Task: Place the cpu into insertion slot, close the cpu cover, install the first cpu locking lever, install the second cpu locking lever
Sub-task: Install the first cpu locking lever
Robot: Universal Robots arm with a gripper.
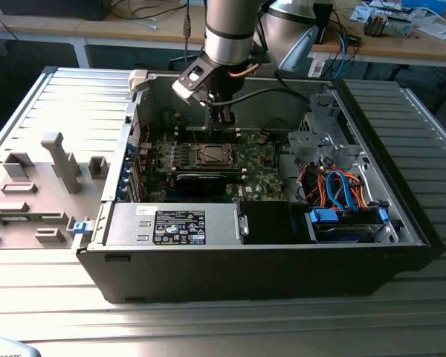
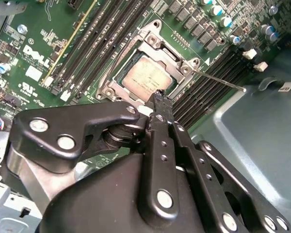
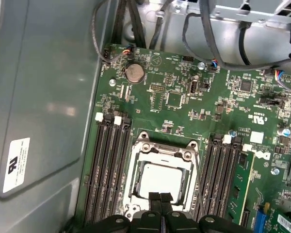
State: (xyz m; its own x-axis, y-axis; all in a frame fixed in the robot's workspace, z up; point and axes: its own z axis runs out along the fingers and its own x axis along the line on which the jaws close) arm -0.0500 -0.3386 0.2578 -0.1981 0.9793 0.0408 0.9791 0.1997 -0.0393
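At the exterior view's left I see grey plastic fixtures [image 1: 56, 160] on the ribbed surface [image 1: 208, 327]. Beside them is the open computer case [image 1: 282, 275], with the arm reaching down into it at upper centre. The end effector [image 1: 221, 119] hangs just over the insertion slot [image 1: 212, 155], and its fingertips are pressed together on nothing in both wrist views [image 3: 160, 196]. The cpu [image 3: 161, 178] already sits in the slot, with the cpu cover [image 3: 162, 152] apparently lying flat around it. A thin locking lever [image 2: 220, 80] juts out free across the memory slots [image 3: 109, 165]. I judge the chip light, stiff and thin, with a slick metal top and delicate contacts. It is best taken by two opposite edges, never pressed on the face. The cover is thin sheet, so I would push it near its free edge. The lever looks springy and likely to slip, so I would hook it near its tip. At the exterior view's right are blue and orange cables [image 1: 342, 190].
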